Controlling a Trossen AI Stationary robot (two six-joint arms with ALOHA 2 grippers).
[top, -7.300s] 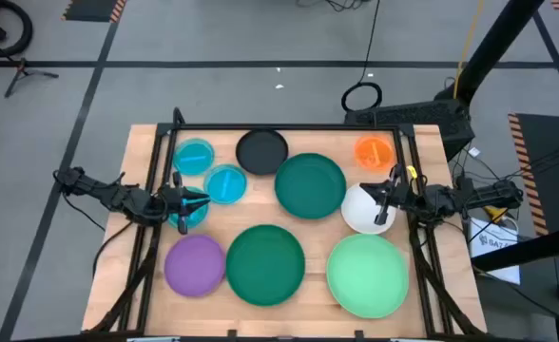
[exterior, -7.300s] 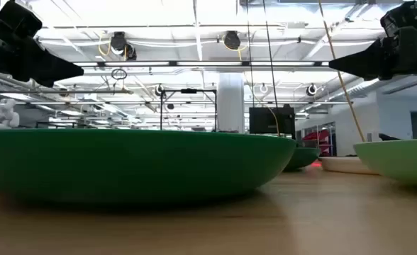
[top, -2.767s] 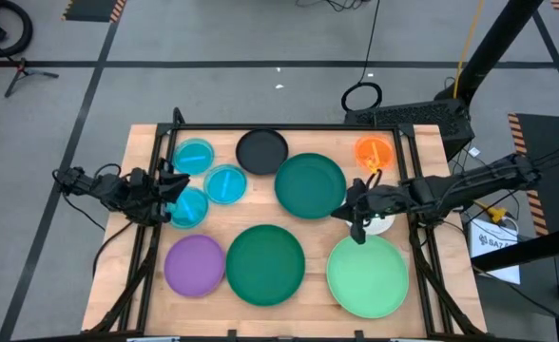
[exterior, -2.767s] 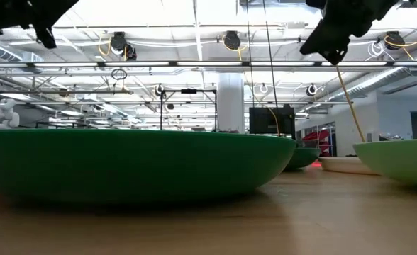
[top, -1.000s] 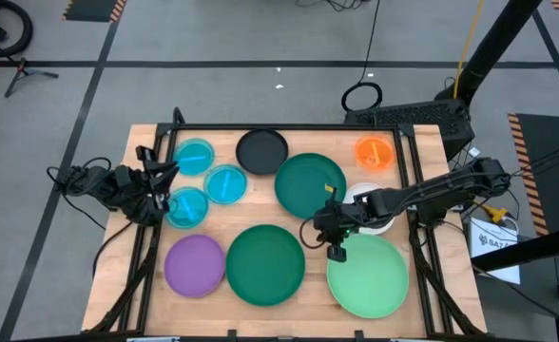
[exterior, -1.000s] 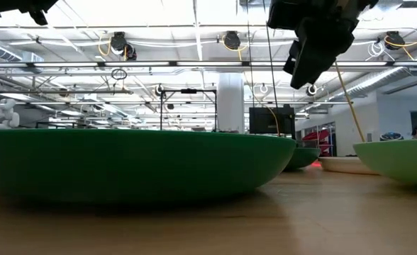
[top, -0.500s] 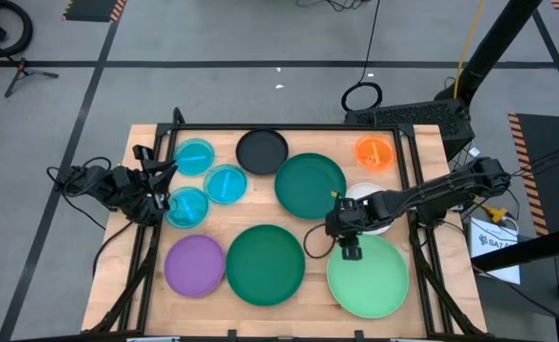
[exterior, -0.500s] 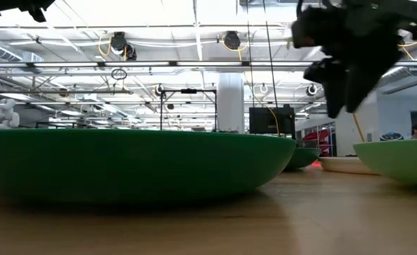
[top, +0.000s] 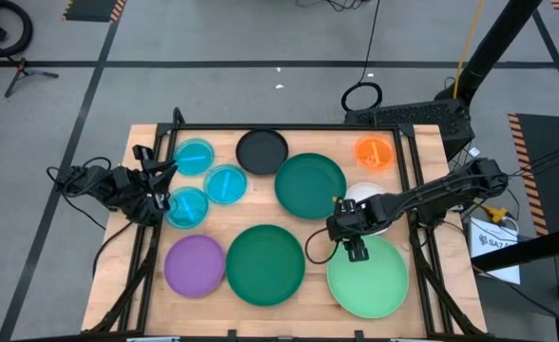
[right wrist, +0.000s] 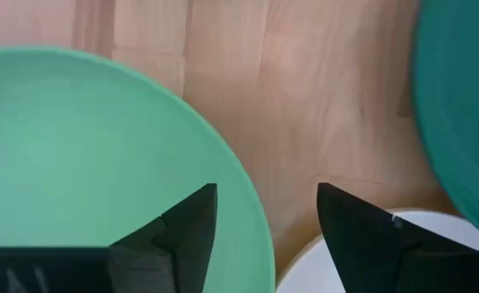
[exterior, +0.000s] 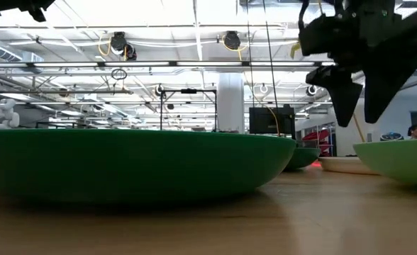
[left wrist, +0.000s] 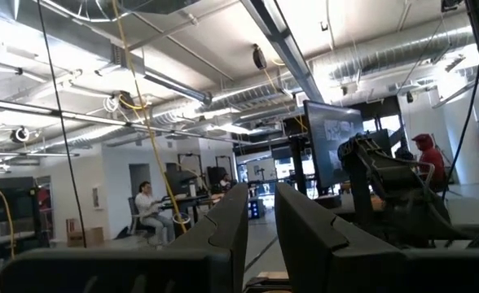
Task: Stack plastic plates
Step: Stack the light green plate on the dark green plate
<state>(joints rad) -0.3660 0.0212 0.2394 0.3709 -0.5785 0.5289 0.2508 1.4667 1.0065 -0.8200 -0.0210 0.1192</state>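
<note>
My right tool (top: 354, 252) hangs open over the rim of the light green plate (top: 373, 281), and my left tool (top: 153, 178), nearly closed, waits above the table's (top: 289, 310) left edge.

My own right arm covered much of the white plate (top: 370, 211) from above — only a pale crescent showed beside my wrist. In my right wrist view the light green plate (right wrist: 85, 155) ran off the edge, and so did the dark green plate (right wrist: 463, 98). From table height the near dark green plate (exterior: 123, 166) hid nearly everything behind it — the small blue and orange ones could not be seen there at all. My left gripper (left wrist: 260, 236) pointed into the room, and the people (left wrist: 146, 207) there were easy to make out.
</note>
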